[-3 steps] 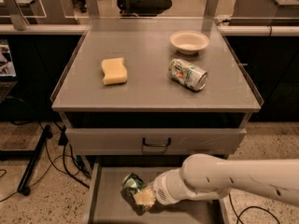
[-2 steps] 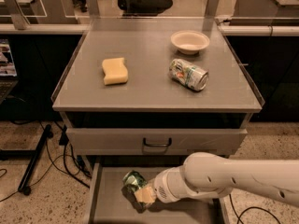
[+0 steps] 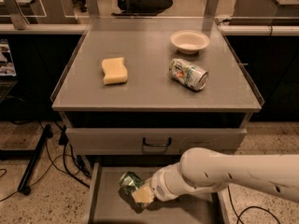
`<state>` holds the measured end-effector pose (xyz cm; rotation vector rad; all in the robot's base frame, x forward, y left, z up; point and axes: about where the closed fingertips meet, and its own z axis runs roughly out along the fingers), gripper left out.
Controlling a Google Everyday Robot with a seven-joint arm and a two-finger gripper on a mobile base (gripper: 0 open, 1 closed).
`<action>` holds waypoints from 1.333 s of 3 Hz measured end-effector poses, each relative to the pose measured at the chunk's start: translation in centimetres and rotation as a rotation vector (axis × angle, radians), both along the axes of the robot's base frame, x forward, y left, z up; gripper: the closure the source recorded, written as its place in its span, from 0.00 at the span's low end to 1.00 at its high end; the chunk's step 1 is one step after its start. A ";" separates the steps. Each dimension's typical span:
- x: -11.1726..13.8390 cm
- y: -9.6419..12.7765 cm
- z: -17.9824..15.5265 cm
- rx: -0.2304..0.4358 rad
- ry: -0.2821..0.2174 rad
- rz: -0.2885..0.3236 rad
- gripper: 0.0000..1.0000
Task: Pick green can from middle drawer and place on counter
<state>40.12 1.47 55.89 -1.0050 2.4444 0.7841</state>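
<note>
The green can (image 3: 130,181), dark green and dented, is in the open middle drawer (image 3: 108,210) at the bottom of the view, near its left back part. My gripper (image 3: 142,195) reaches into the drawer from the right on a thick white arm (image 3: 224,171) and sits right against the can's lower right side. The arm hides the back of the drawer's right half. The counter (image 3: 149,90) is the grey tabletop above the drawers.
On the counter lie a yellow sponge (image 3: 114,70), a white-and-silver can (image 3: 188,73) on its side and a white bowl (image 3: 189,41). The shut upper drawer front with a black handle (image 3: 156,143) overhangs the open drawer. Cables and a stand (image 3: 35,160) are on the floor at left.
The gripper and the green can have stayed in about the same place inside the drawer. The things on the counter have not moved.
</note>
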 end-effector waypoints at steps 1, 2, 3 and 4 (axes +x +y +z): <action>0.4 -2.1 2.0 -0.029 -0.022 0.103 1.00; -0.7 -5.9 5.3 -0.054 -0.040 0.121 1.00; -1.9 -9.8 8.8 -0.061 -0.105 0.051 1.00; -1.8 -13.0 13.8 0.039 -0.257 -0.107 1.00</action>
